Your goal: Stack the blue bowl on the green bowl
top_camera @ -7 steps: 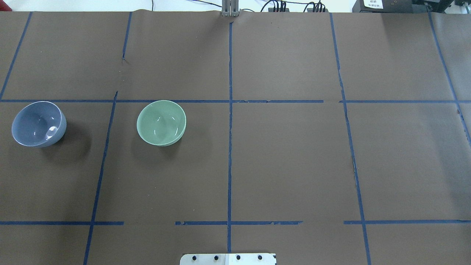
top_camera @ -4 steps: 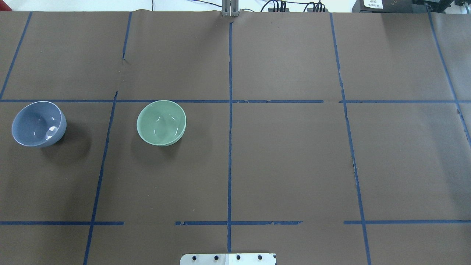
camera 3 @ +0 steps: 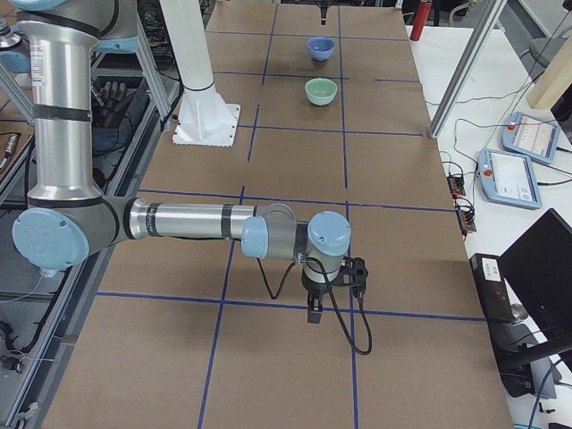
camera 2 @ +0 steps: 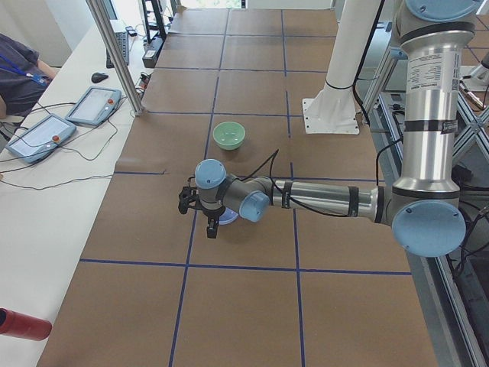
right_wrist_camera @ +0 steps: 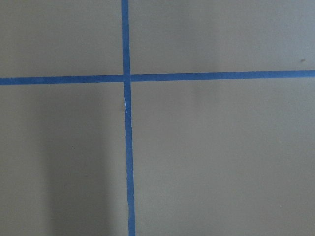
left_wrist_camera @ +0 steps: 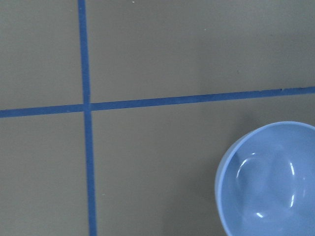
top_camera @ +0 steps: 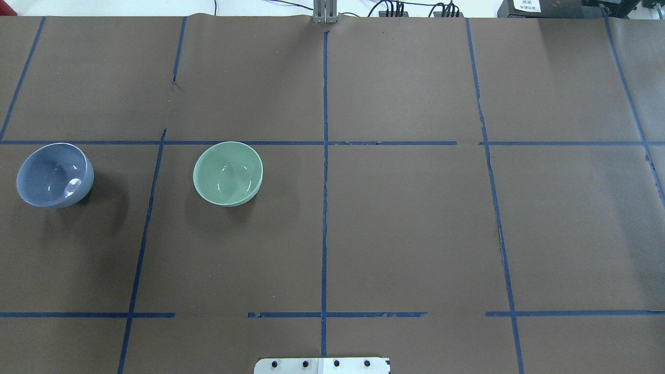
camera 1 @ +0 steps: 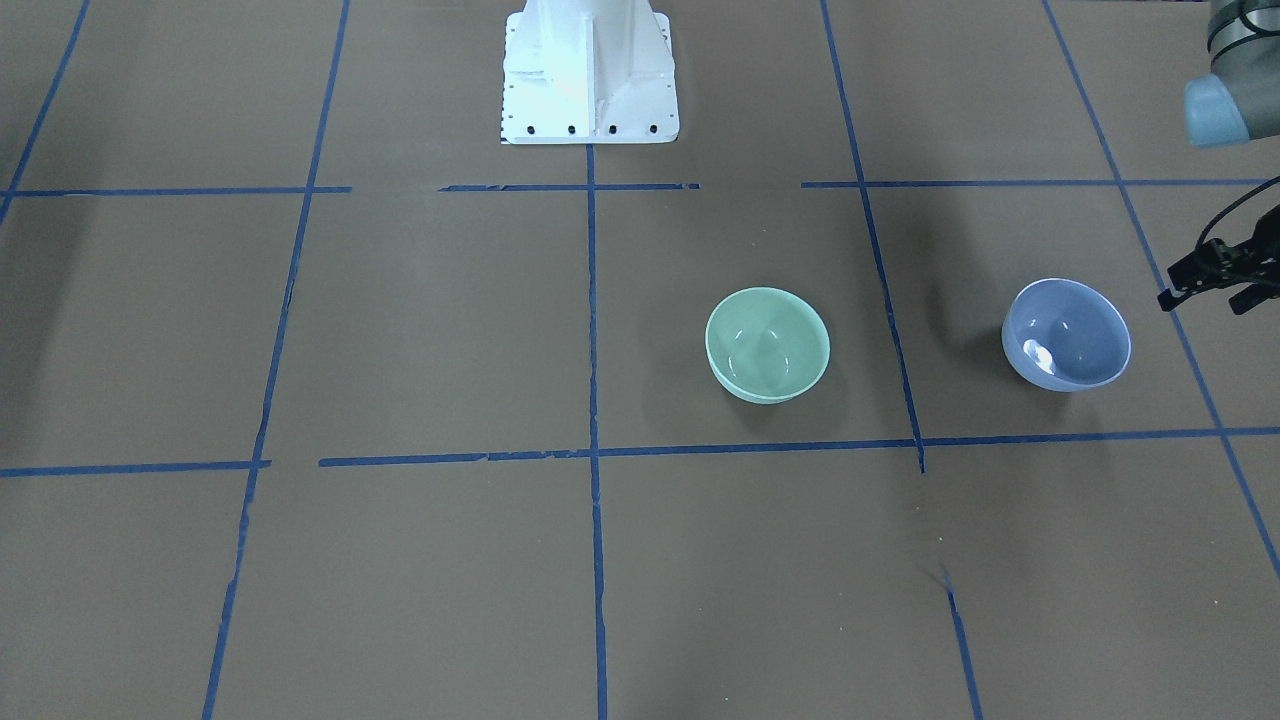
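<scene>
- Overhead, last second: nothing moved. The blue bowl [top_camera: 54,175] and green bowl [top_camera: 227,173] sit on the same spots, and neither of my arms shows in that view.
- Blue bowl: upright on the brown table cover [top_camera: 405,223], at 9 o'clock of the green bowl overhead. The two are well apart, with a blue tape line [top_camera: 148,208] between them.
- Green bowl: upright, empty, nothing touching it.
- My left gripper [camera 1: 1215,278]: near the blue bowl, about 3 o'clock of it in the front view, with no contact. It is cut off by the frame edge, but the fingers are open.
- Left wrist cam: the blue bowl [left_wrist_camera: 268,179] sits in the 4–5 o'clock corner, so I'm not centred on it.
- My right gripper [camera 3: 332,288]: far end of the table, well away from both bowls. Its wrist cam shows only tape and paper. Its fingers are open.
- Read: the stack isn't started and I'm in the approach phase.
- Next, I'd guess: shift the left gripper over the rim and pinch the wall.
- Risk: glossy rim, so slip is likely.
</scene>
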